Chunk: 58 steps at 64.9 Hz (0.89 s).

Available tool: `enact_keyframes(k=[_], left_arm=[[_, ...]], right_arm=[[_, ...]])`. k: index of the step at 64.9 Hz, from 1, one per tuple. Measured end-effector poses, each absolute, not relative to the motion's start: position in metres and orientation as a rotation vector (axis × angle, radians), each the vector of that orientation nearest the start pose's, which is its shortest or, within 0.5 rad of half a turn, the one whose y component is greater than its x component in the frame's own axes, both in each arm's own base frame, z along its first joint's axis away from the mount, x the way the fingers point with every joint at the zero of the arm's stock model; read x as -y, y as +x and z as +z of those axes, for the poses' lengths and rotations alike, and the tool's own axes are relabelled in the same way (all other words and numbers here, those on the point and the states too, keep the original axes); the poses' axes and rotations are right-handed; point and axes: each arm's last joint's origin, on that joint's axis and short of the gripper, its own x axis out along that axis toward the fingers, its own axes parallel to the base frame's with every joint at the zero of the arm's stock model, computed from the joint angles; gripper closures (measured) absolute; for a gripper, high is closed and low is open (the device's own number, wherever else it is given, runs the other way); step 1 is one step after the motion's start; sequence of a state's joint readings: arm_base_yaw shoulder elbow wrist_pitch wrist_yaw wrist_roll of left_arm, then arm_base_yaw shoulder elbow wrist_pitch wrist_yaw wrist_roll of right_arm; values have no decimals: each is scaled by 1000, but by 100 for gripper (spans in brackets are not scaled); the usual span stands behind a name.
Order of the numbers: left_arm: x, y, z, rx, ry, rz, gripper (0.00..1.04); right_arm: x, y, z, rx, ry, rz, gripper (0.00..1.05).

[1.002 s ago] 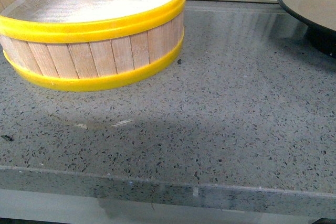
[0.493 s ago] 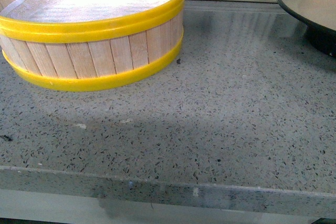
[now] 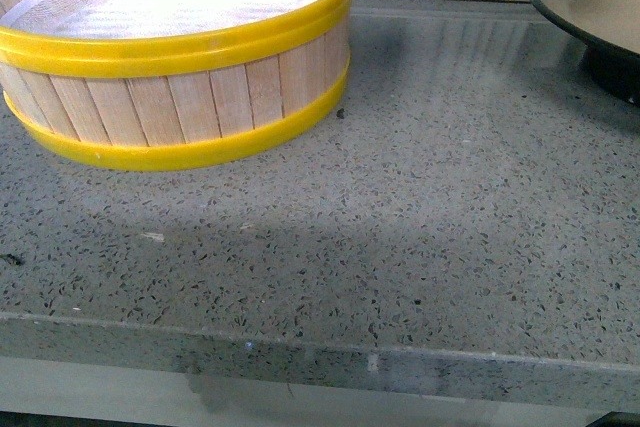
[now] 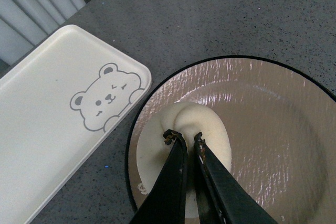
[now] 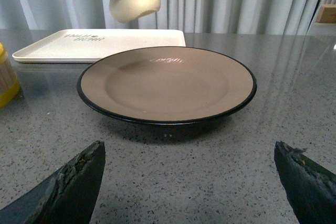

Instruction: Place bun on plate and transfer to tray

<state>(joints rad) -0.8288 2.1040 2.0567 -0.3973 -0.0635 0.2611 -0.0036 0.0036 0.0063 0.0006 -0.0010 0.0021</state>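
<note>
White dough, one bun [image 4: 210, 129], hangs pinched by the left gripper's [image 4: 184, 136] jaws over one plate [image 4: 273, 129]; right gripper's [image 5: 189, 150] jaws gape.

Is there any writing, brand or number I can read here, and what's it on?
Dark lettering on the white tray: too small and blurred to read.
Bear drawing on the tray: a picture, no words.
No other writing shows.

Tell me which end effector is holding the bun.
The left end effector: it is shut on the bun, which hangs above the plate without touching it. The right end effector is open and empty.
</note>
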Motion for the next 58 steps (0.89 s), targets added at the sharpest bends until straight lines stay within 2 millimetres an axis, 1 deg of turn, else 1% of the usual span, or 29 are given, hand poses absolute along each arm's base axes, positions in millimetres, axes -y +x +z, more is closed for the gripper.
enact_keyframes(k=[16, 26, 32, 45, 57, 58], left_arm=[[365, 335, 322, -322, 438, -838, 101], [366, 338, 303, -350, 440, -860, 101], [369, 337, 292, -357, 447, -865, 101], [375, 337, 283, -359, 459, -852, 101], [380, 330, 272, -382, 464, -885, 101], [380, 329, 271, -386, 463, -886, 99]], right_arm=[[0, 98, 165, 3, 2, -3, 9], [0, 98, 165, 3, 2, -3, 9], [0, 98, 165, 3, 2, -2, 9], [0, 98, 165, 3, 2, -3, 9], [0, 98, 165, 3, 2, -3, 9], [0, 98, 165, 3, 2, -3, 9]])
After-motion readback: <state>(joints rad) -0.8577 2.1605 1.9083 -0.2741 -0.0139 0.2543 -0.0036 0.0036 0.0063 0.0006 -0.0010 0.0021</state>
